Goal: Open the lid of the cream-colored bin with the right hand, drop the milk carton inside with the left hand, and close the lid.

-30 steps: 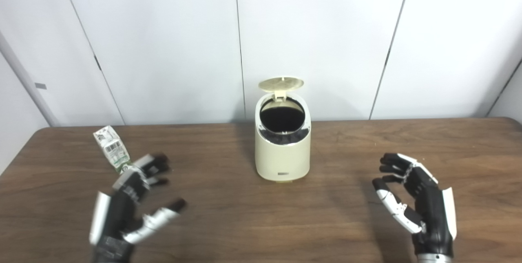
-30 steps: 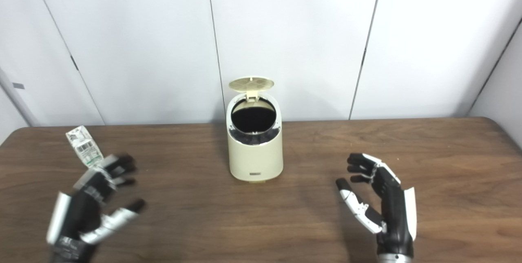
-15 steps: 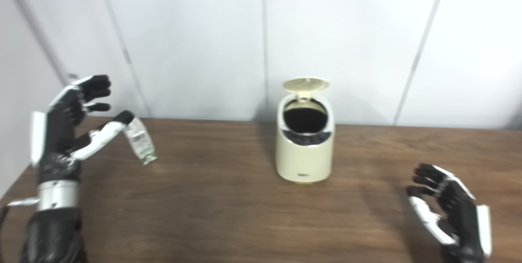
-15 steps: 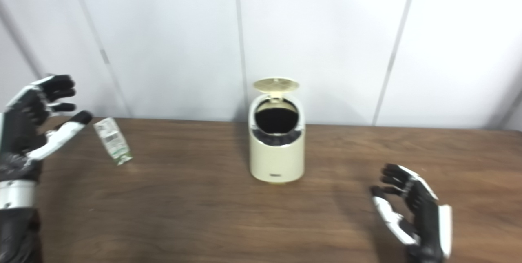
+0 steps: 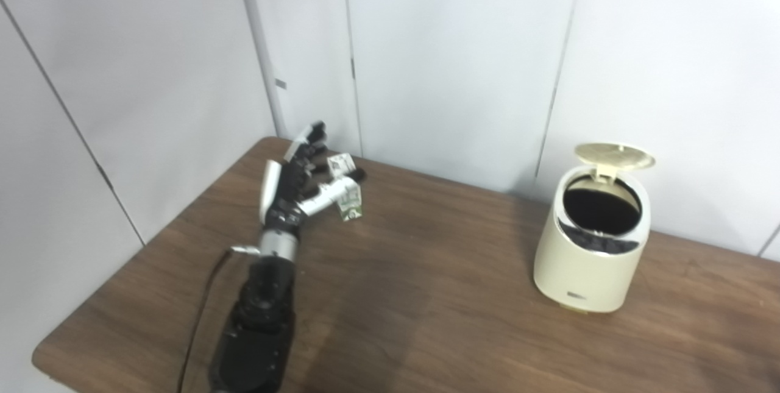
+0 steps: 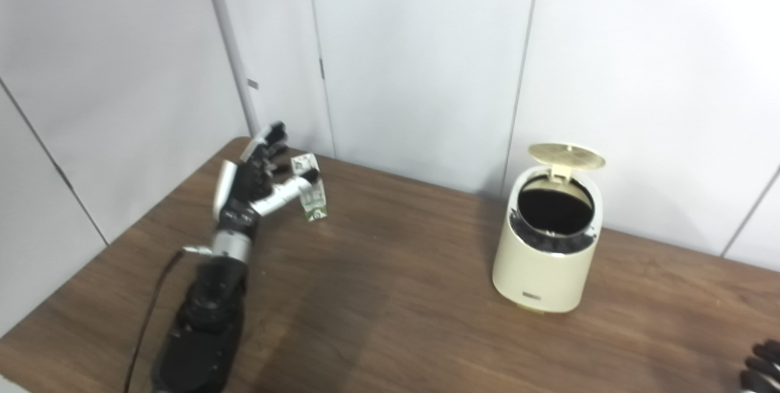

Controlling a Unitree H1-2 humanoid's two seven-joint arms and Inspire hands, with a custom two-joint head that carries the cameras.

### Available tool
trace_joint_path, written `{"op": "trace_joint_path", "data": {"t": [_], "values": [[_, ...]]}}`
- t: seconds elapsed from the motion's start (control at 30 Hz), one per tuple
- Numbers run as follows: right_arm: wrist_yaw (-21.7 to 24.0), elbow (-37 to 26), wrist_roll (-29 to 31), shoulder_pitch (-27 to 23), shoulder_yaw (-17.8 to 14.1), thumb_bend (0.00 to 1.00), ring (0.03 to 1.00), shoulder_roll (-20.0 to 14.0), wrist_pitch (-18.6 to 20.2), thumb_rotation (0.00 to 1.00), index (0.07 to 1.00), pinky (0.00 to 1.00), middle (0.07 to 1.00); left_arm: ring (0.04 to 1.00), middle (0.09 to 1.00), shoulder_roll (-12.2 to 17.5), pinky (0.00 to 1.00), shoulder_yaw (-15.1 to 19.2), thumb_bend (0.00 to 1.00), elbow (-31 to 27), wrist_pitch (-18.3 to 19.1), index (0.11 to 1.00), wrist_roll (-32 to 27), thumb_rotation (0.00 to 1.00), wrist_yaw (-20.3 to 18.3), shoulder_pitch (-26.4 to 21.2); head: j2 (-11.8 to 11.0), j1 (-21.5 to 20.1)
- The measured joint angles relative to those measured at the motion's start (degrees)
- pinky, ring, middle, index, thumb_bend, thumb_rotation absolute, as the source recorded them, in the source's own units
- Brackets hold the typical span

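Note:
The cream-colored bin (image 5: 588, 259) stands on the wooden table (image 5: 426, 301) at the right, its round lid (image 5: 614, 156) tipped up and the dark inside showing. The small white and green milk carton (image 5: 350, 199) stands tilted near the table's far left corner. My left hand (image 5: 298, 181) is stretched out to it, open, with the fingers raised behind the carton and the thumb across its front. Only the dark fingertips of my right hand (image 6: 760, 368) show, at the bottom right corner of the right eye view.
White wall panels run close behind the table. The table's left edge and far left corner (image 5: 268, 143) lie just beyond my left hand. A thin cable (image 5: 198, 314) runs along my left forearm. Bare tabletop separates the carton from the bin.
The camera has swung left, so the whole picture shifted. My left hand has reached out to the carton, its thumb now across the carton's front. My right hand has almost left the view.

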Motion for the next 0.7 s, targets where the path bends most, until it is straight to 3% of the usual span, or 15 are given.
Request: {"op": "trace_joint_path", "data": {"t": [0.1, 0.33, 0.7], "values": [[0.58, 0.36, 0.18, 0.05, -0.41, 0.39, 0.591, -0.50, -0.09, 0.47, 0.596, 0.48, 0.620, 0.913, 0.935, 1.18, 0.85, -1.09, 0.96, 0.97, 2.44, 0.943, 0.95, 0.37, -0.12, -1.15, -0.26, 2.54], [2.66, 1.60, 2.35, -0.10, -1.34, 0.40, 0.571, -2.37, -1.53, 0.45, 0.583, 0.47, 0.603, 0.909, 0.923, 5.21, 0.84, -2.31, 0.96, 1.40, 7.12, 0.915, 0.36, 0.37, -3.07, -2.02, 0.79, 2.37], [2.91, 0.65, 1.28, 1.16, -2.22, 0.41, 0.556, -2.41, -1.68, 0.47, 0.569, 0.44, 0.590, 0.907, 0.909, 5.29, 0.85, -2.67, 1.00, 3.99, 7.01, 0.917, -0.63, 0.36, -4.34, -3.03, 1.32, 1.76]]}}
